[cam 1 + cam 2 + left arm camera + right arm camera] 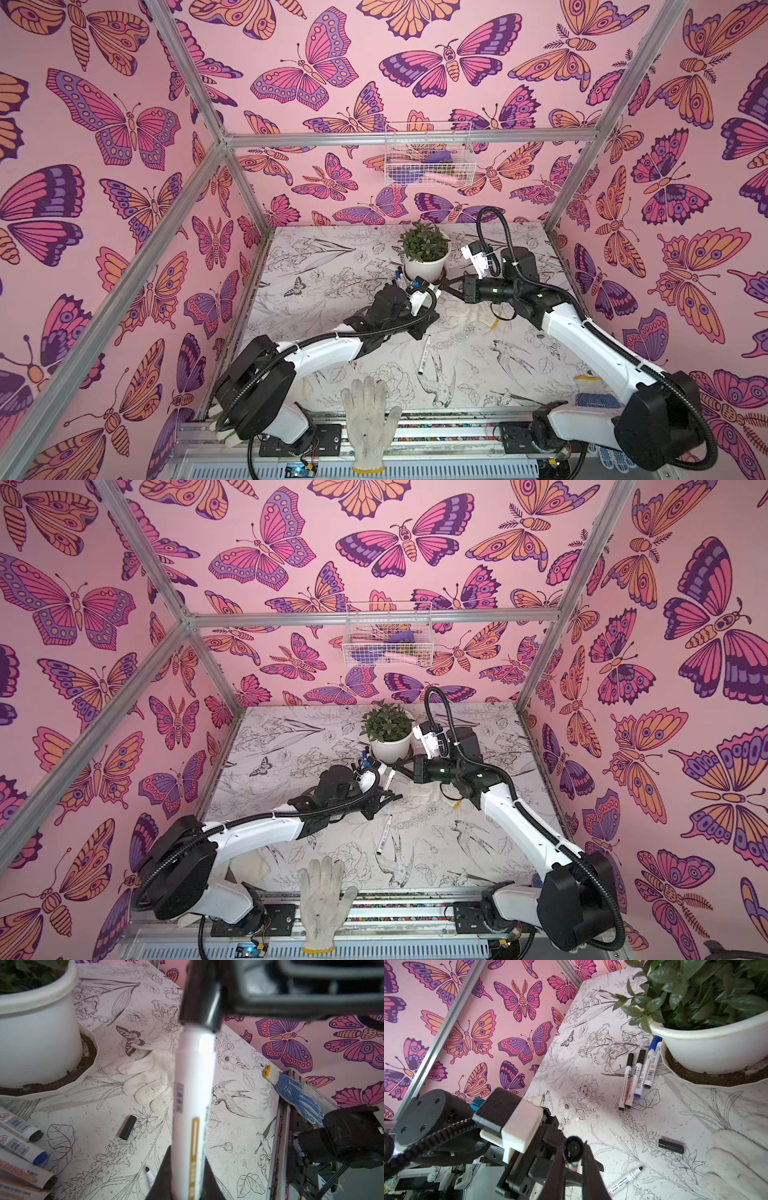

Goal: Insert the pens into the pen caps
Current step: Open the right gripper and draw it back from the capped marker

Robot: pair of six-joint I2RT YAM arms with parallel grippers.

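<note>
Floral-print tabletop [478,361], butterfly walls [332,62] — left fingers [162,1180] clamp pen [193,1084], right fingers [591,1176] clamp cap [573,1152].

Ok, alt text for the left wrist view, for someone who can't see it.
A white pen held in the left gripper fills the centre, a black cap on its far end. On the table behind are a loose black cap, a white glove and a white plant pot.

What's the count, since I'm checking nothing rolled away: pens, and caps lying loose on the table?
Pens: 6 (four beside the plant pot, one in the left gripper, one uncapped lying alone).
Loose caps: 1.
Total: 7.
</note>
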